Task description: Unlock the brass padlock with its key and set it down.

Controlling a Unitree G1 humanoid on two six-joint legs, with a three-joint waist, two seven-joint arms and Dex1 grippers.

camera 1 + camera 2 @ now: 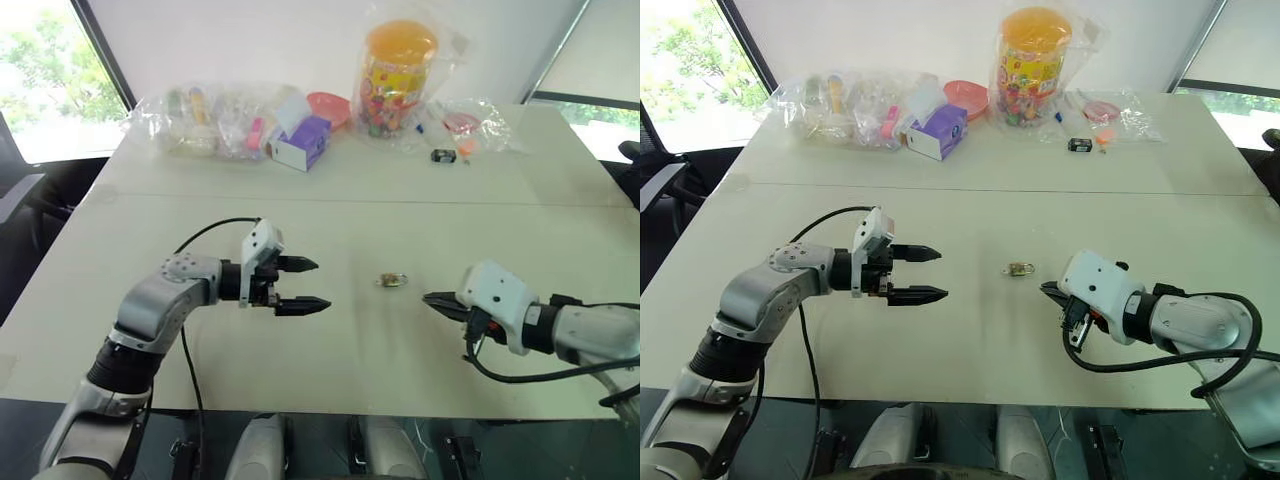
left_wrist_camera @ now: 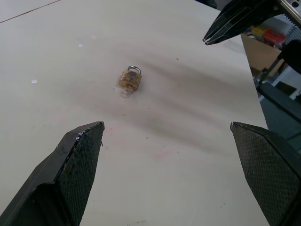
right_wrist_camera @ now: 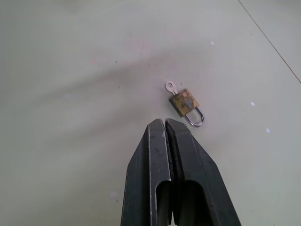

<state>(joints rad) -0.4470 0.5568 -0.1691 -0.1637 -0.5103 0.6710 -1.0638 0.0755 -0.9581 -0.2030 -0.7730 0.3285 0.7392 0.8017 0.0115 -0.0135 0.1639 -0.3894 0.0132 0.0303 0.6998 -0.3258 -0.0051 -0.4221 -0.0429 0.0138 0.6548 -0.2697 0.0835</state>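
Note:
The brass padlock [image 1: 392, 281] lies flat on the white table [image 1: 350, 370], between my two grippers and touched by neither. Its silvery shackle looks closed in the right wrist view. A small silvery key [image 3: 170, 86] sticks out of the body's end opposite the shackle. My left gripper [image 1: 320, 285] hovers to the padlock's left, pointing toward it, jaws wide open and empty. My right gripper [image 1: 428, 298] hangs just right of the padlock, fingers [image 3: 164, 141] pressed shut with nothing between them. The right gripper's tip [image 2: 209, 37] also appears in the left wrist view, beyond the padlock [image 2: 130, 78].
Along the table's far edge stand clear bags of small items [image 1: 205, 125], a purple and white box [image 1: 300, 143], a pink bowl [image 1: 330, 105] and a bagged jar with an orange lid [image 1: 398, 75]. A small black-and-orange item [image 1: 445, 155] lies near them.

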